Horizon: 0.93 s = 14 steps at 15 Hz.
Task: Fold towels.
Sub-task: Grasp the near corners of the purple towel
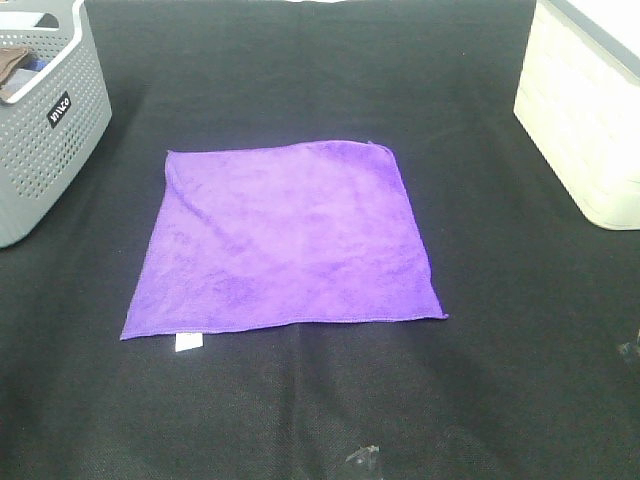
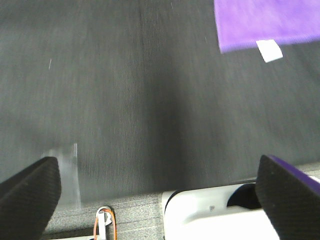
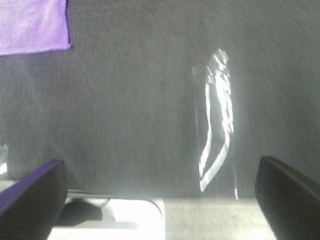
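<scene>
Lying flat and unfolded at the middle of the black bench [image 1: 500,400], the purple towel [image 1: 285,235] has its white tag [image 1: 188,342] at its seven o'clock corner. A grey basket [image 1: 45,140] sits at ten o'clock, a white bin [image 1: 585,110] at two. The left pincer [image 2: 155,170] and right pincer [image 3: 161,167] both gape wide, holding nothing.

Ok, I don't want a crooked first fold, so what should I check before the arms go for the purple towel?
1. Towel spread flat on the table: ok.
2. Tag corner exposed at the near left: ok.
3. Left jaws open and empty: ok.
4. Right jaws open and empty: ok.
5. Jaws at the towel's near corners: not ok, both are apart from it.
6. Grey basket and white bin apart from the towel: ok.
</scene>
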### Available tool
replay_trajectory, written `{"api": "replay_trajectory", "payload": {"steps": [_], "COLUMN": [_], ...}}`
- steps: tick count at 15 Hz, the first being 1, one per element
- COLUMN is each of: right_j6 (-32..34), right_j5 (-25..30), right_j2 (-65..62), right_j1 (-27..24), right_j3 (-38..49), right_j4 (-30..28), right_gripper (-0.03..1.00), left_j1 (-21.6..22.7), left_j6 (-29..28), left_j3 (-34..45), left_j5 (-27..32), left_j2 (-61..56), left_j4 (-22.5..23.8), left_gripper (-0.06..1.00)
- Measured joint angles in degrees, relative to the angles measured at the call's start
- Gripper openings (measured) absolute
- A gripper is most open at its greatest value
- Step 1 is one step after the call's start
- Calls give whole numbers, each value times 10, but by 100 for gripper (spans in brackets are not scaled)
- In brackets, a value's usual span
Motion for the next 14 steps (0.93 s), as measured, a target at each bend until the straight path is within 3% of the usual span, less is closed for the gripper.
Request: {"api": "replay_trajectory", "payload": {"steps": [2,3,7,9,12,14], "right_j6": [-40,-68,-108,-120,-195,-237], "right_j5": [-36,-53,-65,-87,-111,-132], "right_j2": [134,213,351,394,468,507], "right_j1": [0,0,0,0,0,0], "right_j3": [-64,-104,-154,-154,-164,-166], "right_j4": [40,79,153,195,263,298], "right_gripper": [96,96,96,96,96,96], "left_j1": [0,0,-21,-39,-94,-105], "left_j6": [9,18,72,87,85,78], "left_j3": [-36,-65,-123,-138,-148,-150], "left_j5": [-70,-98,-130,-158,-199,-211], "left_j2": [124,208,381,425,487,529], "left_j4": [-28,-66,-159,-177,-189,-190], "left_gripper": [99,99,99,99,99,99]}}
